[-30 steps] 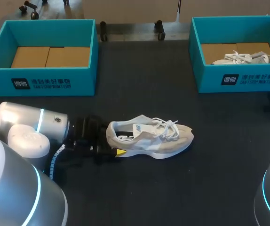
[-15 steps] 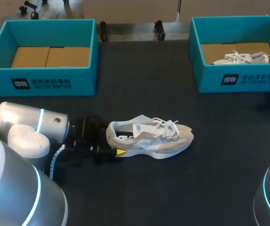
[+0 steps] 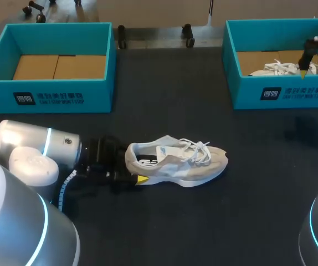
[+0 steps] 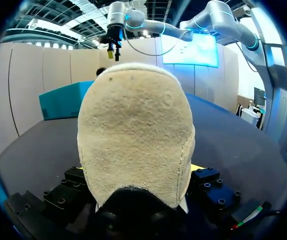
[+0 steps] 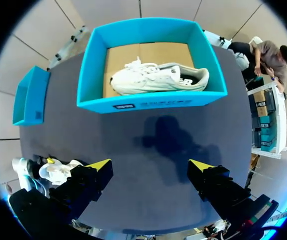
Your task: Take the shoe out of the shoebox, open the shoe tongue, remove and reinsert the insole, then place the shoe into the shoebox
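Note:
A beige and white shoe (image 3: 175, 160) lies upright on the dark table, toe to the right. My left gripper (image 3: 130, 166) straddles its heel, one yellow tip (image 3: 141, 178) against the near side of the sole. The suede heel (image 4: 133, 140) fills the left wrist view, wedged between the fingers. My right gripper (image 3: 304, 67) hangs open high above the table just in front of the right teal shoebox (image 3: 281, 93), which holds a second white shoe (image 3: 283, 67). The right wrist view looks straight down past its open gripper (image 5: 151, 167) at that box (image 5: 148, 102) and white shoe (image 5: 158, 77).
A second teal box (image 3: 51, 94) with a bare cardboard floor stands at the back left, seen also as the small teal box (image 5: 31, 95) from the right wrist. The dark table (image 3: 203, 221) lies open in front of the shoe.
My right gripper has come in from the right edge and now hangs over the table just in front of the right shoebox. The left arm and the shoe on the table have not moved.

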`<action>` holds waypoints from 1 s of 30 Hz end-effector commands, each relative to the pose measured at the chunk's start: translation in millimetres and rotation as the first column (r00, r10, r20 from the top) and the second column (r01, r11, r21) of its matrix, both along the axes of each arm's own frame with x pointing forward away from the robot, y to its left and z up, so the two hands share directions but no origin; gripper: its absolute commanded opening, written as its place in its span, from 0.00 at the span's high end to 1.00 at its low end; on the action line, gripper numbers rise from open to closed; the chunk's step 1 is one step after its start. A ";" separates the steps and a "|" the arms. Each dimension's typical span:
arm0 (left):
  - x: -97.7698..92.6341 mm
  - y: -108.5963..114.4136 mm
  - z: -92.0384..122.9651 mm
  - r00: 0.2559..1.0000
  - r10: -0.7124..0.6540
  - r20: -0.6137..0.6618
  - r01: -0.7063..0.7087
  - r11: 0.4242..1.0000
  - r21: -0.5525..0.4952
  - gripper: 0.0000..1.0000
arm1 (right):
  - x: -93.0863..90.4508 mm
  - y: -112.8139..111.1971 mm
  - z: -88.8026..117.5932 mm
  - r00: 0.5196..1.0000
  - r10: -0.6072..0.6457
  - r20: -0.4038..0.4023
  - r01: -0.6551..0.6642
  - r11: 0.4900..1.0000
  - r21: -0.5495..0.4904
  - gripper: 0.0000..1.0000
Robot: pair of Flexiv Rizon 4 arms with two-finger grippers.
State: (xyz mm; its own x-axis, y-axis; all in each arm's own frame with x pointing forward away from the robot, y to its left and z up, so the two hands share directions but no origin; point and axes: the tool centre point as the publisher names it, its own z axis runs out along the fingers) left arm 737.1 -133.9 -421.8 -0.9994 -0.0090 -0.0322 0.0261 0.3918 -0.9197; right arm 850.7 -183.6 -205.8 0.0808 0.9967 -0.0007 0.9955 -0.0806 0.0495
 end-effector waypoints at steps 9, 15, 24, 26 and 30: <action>-1.1 -0.4 0.6 1.000 0.001 0.000 -0.001 1.000 0.006 1.00 | -15.2 53.3 -11.3 0.999 0.034 -0.025 -0.034 0.999 0.016 0.00; -1.1 -0.4 0.6 1.000 0.001 0.000 -0.001 1.000 0.006 1.00 | -15.2 53.3 -11.3 0.999 0.034 -0.025 -0.034 0.999 0.016 0.00; -1.1 -0.4 0.6 1.000 0.001 0.000 -0.001 1.000 0.006 1.00 | -15.2 53.3 -11.3 0.999 0.034 -0.025 -0.034 0.999 0.016 0.00; -1.1 -0.4 0.6 1.000 0.001 0.000 -0.001 1.000 0.006 1.00 | -15.2 53.3 -11.3 0.999 0.034 -0.025 -0.034 0.999 0.016 0.00; -1.1 -0.4 0.6 1.000 0.001 0.000 -0.001 1.000 0.006 1.00 | -19.0 66.3 -20.9 0.998 0.053 -0.032 -0.053 0.998 0.020 0.00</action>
State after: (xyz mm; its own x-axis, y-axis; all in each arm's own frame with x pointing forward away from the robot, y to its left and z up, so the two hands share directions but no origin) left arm 737.2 -133.8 -421.8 -0.9994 -0.0091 -0.0324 0.0262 0.3920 -0.9196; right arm 830.9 -124.4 -218.6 0.0282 0.9994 0.0205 0.9995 -0.0285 0.0140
